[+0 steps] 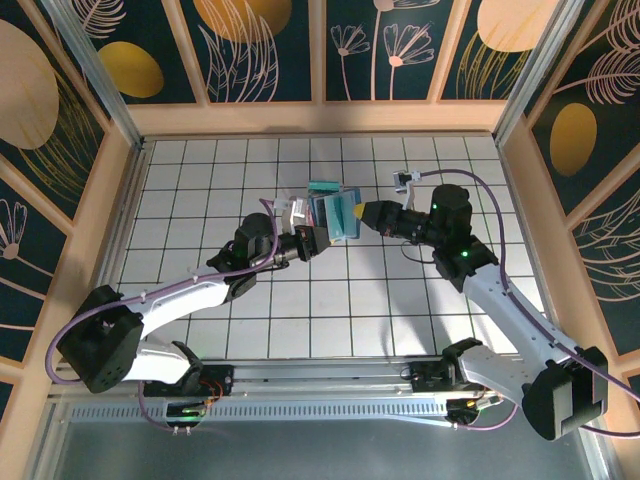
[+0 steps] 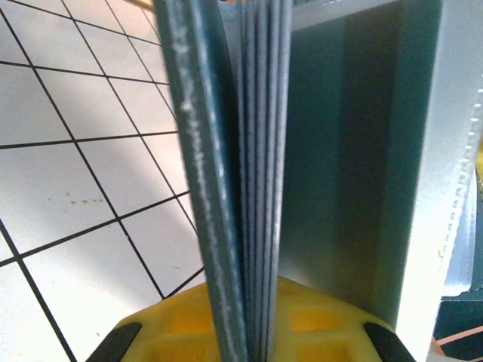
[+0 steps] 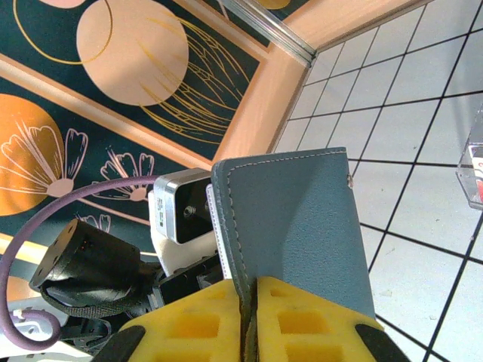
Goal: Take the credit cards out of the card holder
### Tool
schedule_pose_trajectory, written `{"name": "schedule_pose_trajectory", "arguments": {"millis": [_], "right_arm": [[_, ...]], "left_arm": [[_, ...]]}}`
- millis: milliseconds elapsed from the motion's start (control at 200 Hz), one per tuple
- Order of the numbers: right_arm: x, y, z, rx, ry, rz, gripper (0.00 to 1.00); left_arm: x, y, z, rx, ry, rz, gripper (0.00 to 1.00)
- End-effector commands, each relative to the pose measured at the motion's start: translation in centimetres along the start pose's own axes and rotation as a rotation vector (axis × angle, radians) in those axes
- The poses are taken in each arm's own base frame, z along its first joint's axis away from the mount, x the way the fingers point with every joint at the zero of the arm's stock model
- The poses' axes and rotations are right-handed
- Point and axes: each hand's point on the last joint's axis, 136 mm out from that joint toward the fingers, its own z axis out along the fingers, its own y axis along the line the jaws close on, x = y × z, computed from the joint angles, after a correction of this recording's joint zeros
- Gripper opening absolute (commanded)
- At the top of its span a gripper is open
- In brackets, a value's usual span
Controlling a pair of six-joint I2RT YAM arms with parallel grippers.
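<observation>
Card holder, held above the table, is judged light and floppy; left gripper pinches its leaves tight and right gripper is closing on its cover's edge; take stiff, slick cards by an exposed edge.

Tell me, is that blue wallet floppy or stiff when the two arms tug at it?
Probably fairly stiff: the card holder stands flat above the right tool without drooping. It may fan open when tugged, since its leaves spread apart above the left tool. The stitched matte surface looks unlikely to slip.
</observation>
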Motion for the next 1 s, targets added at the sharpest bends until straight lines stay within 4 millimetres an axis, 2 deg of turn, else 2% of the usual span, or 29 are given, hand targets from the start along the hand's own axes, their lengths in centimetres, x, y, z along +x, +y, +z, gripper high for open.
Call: {"name": "schedule_pose_trajectory", "arguments": {"millis": [0, 290, 460, 611, 716, 816, 921, 996], "right_arm": [[0.0, 0.7, 0.0, -0.038, 0.002, -0.019, 0.06], [-0.1, 0.3, 0.1, -0.013, 0.0, -0.016, 0.0], [-0.2, -0.1, -0.1, 0.022, -0.009, -0.027, 0.0], [-0.5, -0.2, -0.2, 0.048, -0.021, -0.031, 0.0], [-0.9, -0.2, -0.5, 0.07, -0.035, -0.041, 0.0], [-1.1, -0.1, -0.7, 0.076, -0.043, -0.048, 0.0], [-1.0, 0.1, -0.7, 0.068, -0.041, -0.049, 0.0], [-1.0, 0.1, -0.7, 0.066, -0.039, -0.047, 0.0]], "left_arm": [[-0.5, -1.3, 0.0, 0.062, -0.013, 0.012, 0.0], [-0.5, -1.5, -0.1, 0.067, -0.012, 0.015, 0.0], [-0.6, -1.7, -0.2, 0.071, -0.014, 0.019, 0.0], [-0.6, -1.9, -0.4, 0.07, -0.014, 0.031, 0.31], [-0.6, -2.3, -0.7, 0.086, -0.009, 0.049, 0.59], [-0.6, -3.2, -1.2, 0.122, -0.01, 0.073, 0.81], [-0.7, -4.2, -1.5, 0.16, -0.01, 0.093, 0.98], [-0.8, -4.3, -1.5, 0.163, -0.01, 0.096, 0.99]]}}
